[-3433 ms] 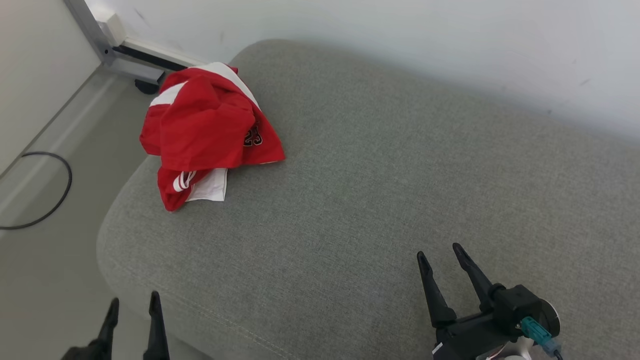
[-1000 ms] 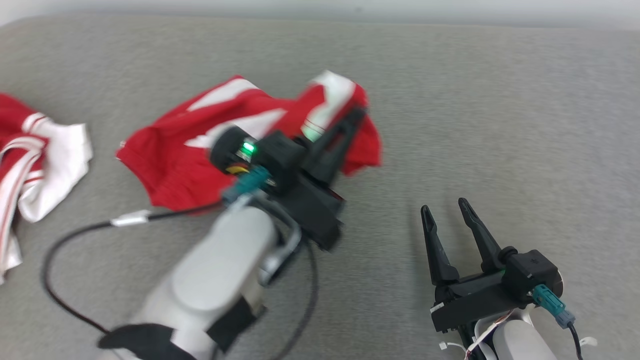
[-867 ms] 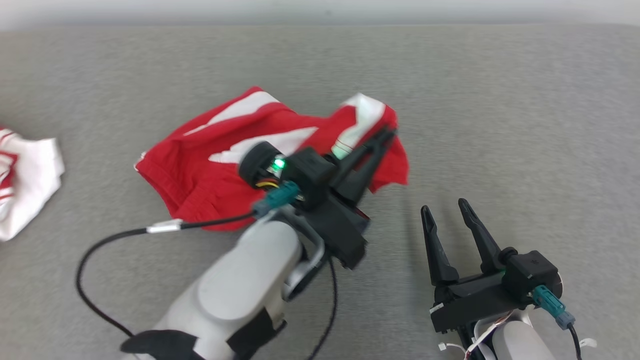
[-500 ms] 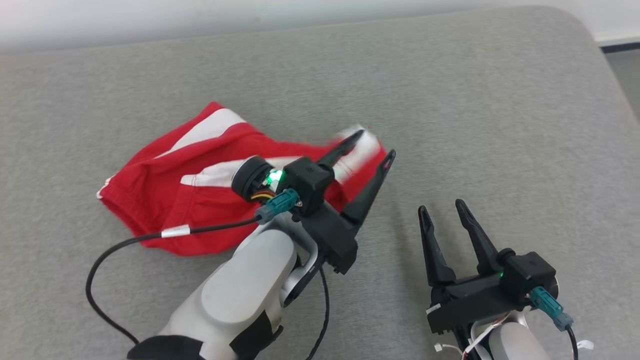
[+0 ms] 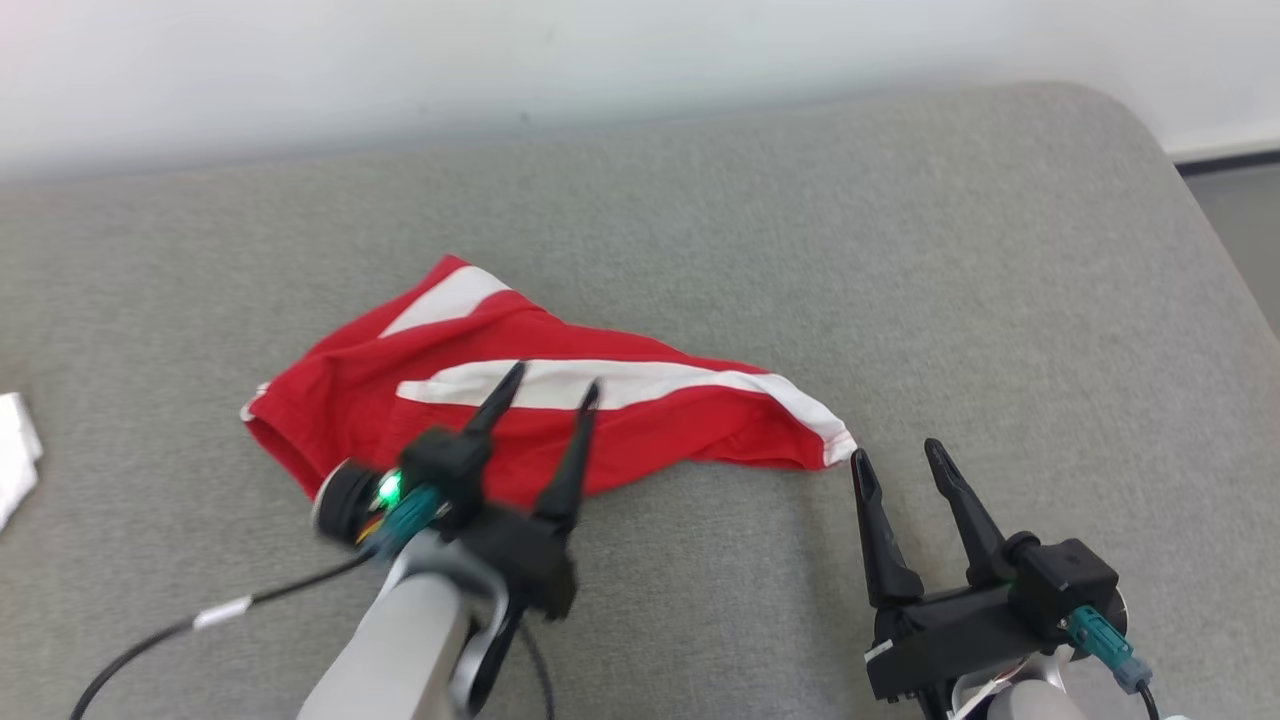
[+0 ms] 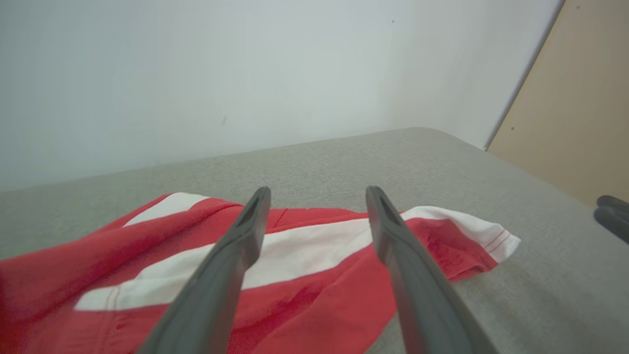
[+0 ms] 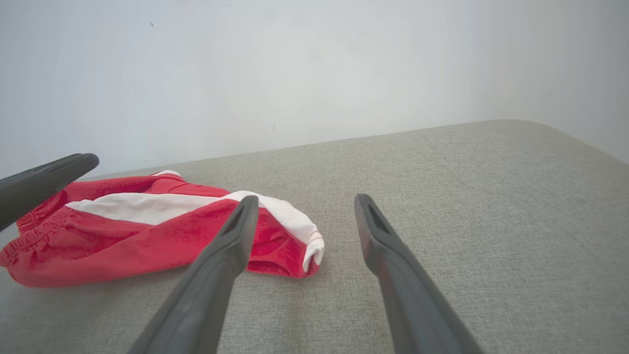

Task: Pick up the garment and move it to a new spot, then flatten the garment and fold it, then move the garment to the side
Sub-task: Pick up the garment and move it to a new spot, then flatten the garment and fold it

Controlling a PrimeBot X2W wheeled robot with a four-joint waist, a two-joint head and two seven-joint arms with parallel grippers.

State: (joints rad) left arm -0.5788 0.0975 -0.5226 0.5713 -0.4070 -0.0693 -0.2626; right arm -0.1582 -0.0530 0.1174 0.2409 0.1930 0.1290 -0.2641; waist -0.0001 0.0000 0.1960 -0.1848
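The red garment [image 5: 640,420] is lying loosely spread at the frame's centre on the grey cushion [image 5: 900,250]. The left tool [image 5: 555,376] is hovering over it, its 2 fingers now spread apart, having released the cloth. The right tool [image 5: 895,450] is waiting at lower right, fingers apart.

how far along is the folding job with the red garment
Done, it seems: the move. The red garment lies on the grey cushion, held by neither pincer. In hand: the left pincer hovers open over its white stripe, and the right pincer waits open by its hem corner. Left: flattening, since it lies rumpled and twisted, then folding and moving it aside.
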